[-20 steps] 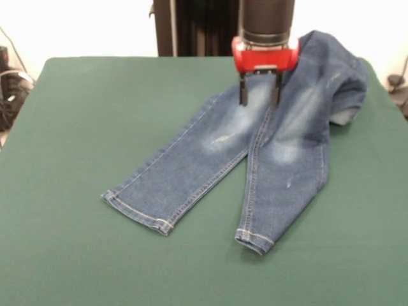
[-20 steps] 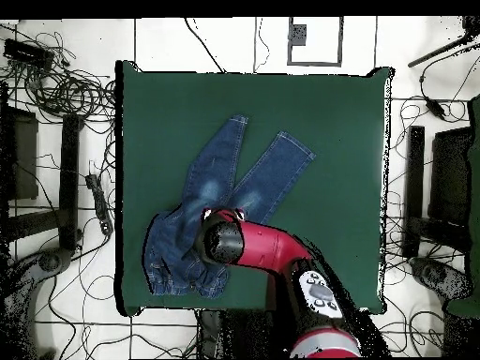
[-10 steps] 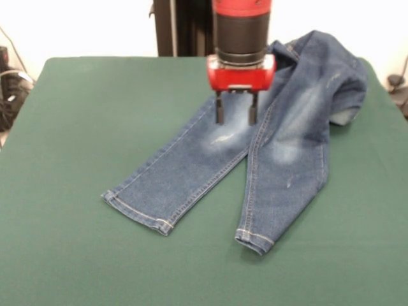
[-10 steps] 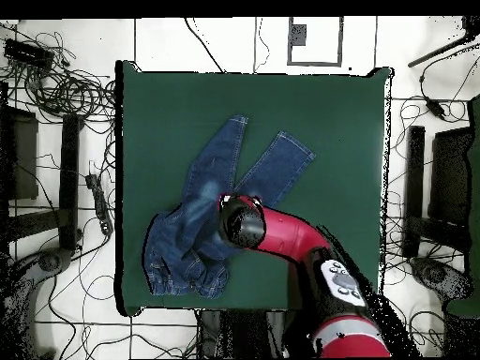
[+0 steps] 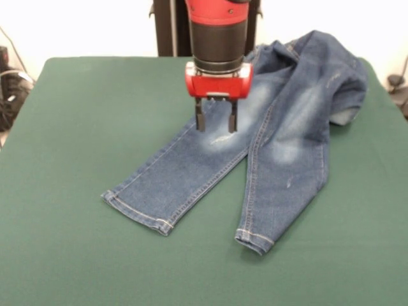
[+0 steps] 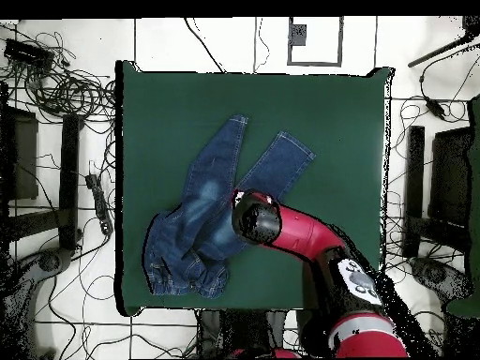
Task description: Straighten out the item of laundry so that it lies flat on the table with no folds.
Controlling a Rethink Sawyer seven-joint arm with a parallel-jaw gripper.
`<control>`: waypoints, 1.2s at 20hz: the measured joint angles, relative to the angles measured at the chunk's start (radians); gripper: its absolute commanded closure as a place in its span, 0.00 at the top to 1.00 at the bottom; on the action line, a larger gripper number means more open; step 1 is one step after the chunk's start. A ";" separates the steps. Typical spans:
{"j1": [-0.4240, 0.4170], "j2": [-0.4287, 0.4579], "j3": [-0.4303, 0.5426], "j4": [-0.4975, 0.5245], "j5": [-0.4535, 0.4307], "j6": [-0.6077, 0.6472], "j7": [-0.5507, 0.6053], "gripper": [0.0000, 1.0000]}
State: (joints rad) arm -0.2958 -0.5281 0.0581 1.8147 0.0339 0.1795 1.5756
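lying nearest in the front view are the two hemmed cuffs of the small blue denim jeans [image 5: 255, 153], spread apart on the dark green surface [image 5: 76, 127], one leg angling left, the other running almost straight toward the camera. both legs look fairly flat, with pale faded patches at the thighs. farther back, the claw [image 5: 216, 122] hangs over the left leg's thigh, its two dark fingers [image 5: 200, 120] parted with nothing between them; whether the tips touch the denim cannot be told. the red and black arm [image 5: 218, 35] rises behind it and hides part of the seat. beyond that, the waistband end is bunched and folded over near the far right corner. from overhead, tangled cables [image 6: 70, 89] lie on the floor beside the surface.
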 measured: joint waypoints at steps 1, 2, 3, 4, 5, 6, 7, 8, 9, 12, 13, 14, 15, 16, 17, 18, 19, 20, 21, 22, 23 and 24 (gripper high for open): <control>0.003 0.003 0.000 -0.003 0.000 0.000 0.000 1.00; 0.005 0.005 0.000 -0.006 0.000 0.000 0.000 1.00; 0.009 0.009 0.000 -0.010 0.000 0.000 0.000 1.00; 0.012 0.014 0.000 -0.015 -0.001 0.000 0.000 1.00; 0.013 0.019 0.000 -0.021 -0.005 0.000 0.000 1.00; 0.014 0.025 0.000 -0.026 -0.010 0.000 0.000 1.00; 0.013 0.030 0.000 -0.030 -0.014 0.000 0.000 1.00; 0.013 0.036 0.000 -0.034 -0.018 0.000 0.000 1.00; 0.012 0.042 0.000 -0.038 -0.022 0.000 0.000 1.00; 0.013 0.055 0.000 -0.046 -0.028 0.000 0.000 1.00; 0.013 0.063 0.000 -0.051 -0.028 0.000 0.000 1.00; 0.013 0.065 0.000 -0.053 -0.028 0.000 0.000 1.00; 0.016 0.067 -0.002 -0.057 -0.028 0.003 0.000 1.00; 0.018 0.068 -0.003 -0.060 -0.028 0.005 0.000 1.00; 0.021 0.069 -0.006 -0.063 -0.028 0.007 0.000 1.00; 0.028 0.069 -0.011 -0.068 -0.028 0.012 0.000 1.00; 0.041 0.069 -0.024 -0.077 -0.028 0.023 0.000 1.00; 0.051 0.070 -0.033 -0.082 -0.028 0.032 0.000 1.00; 0.058 0.070 -0.040 -0.087 -0.028 0.039 0.000 1.00; 0.066 0.070 -0.048 -0.091 -0.028 0.046 0.000 1.00; 0.084 0.070 -0.068 -0.103 -0.028 0.066 0.000 1.00; 0.089 0.070 -0.073 -0.106 -0.028 0.072 0.000 1.00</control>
State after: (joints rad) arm -0.2070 -0.4584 -0.0152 1.7086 0.0058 0.2514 1.5756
